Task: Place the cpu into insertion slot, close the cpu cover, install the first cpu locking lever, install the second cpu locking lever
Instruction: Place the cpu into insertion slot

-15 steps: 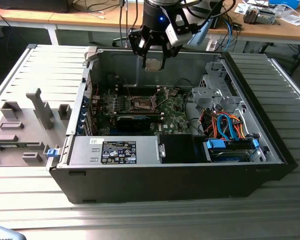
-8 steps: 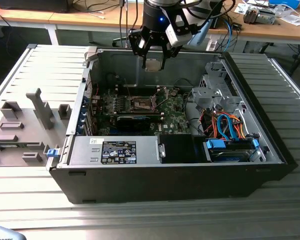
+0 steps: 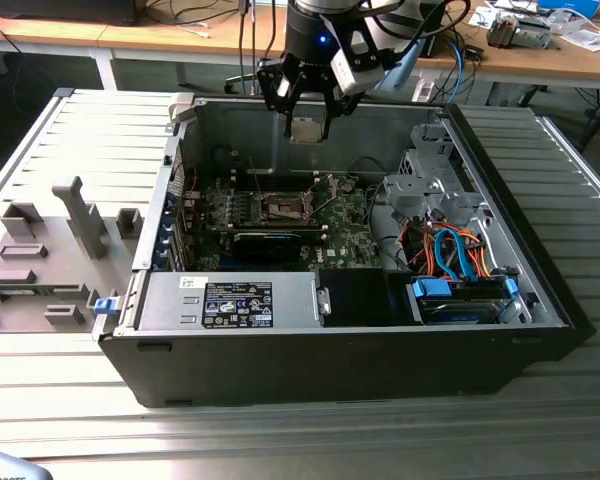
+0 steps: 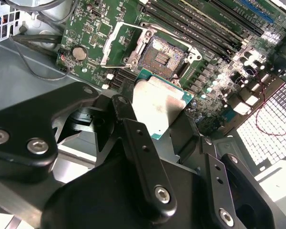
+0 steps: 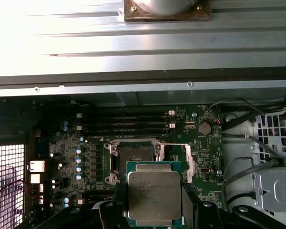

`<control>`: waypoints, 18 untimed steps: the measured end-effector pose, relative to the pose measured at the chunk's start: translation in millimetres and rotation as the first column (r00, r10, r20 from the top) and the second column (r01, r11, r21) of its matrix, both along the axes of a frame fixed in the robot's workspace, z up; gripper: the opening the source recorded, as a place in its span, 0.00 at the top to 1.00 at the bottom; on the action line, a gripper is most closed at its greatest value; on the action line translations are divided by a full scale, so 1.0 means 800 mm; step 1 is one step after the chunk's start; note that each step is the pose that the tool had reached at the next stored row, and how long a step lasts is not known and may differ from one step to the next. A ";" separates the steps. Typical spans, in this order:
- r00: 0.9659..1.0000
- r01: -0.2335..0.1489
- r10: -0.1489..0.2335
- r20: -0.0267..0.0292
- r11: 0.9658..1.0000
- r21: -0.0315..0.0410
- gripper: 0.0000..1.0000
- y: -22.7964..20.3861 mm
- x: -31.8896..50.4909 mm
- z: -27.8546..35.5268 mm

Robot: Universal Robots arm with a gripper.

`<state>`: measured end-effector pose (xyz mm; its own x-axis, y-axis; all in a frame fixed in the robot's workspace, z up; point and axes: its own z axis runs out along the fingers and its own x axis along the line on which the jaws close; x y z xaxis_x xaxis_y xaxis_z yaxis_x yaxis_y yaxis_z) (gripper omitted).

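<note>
First step — cpu unseated.
The tool [image 3: 307, 128] grips the cpu [image 5: 154, 193] aloft, apart from the open insertion slot [image 5: 133, 154]; seating calls for squaring them up.

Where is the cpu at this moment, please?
In the exterior view the cpu is held in the gripper, in the air above the open computer case near its far wall, not yet in the open socket.

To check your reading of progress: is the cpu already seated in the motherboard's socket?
No, the cpu is held in the gripper, clear of the open, empty socket.
</note>
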<state>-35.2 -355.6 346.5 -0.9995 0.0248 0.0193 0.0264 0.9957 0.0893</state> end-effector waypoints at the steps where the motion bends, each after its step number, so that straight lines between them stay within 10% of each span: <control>1: 1.000 0.000 0.000 0.000 1.000 0.000 0.46 0.0000 0.000 -0.0002; 18: 1.000 0.000 0.000 0.000 1.000 0.000 0.46 0.0000 0.000 -0.0035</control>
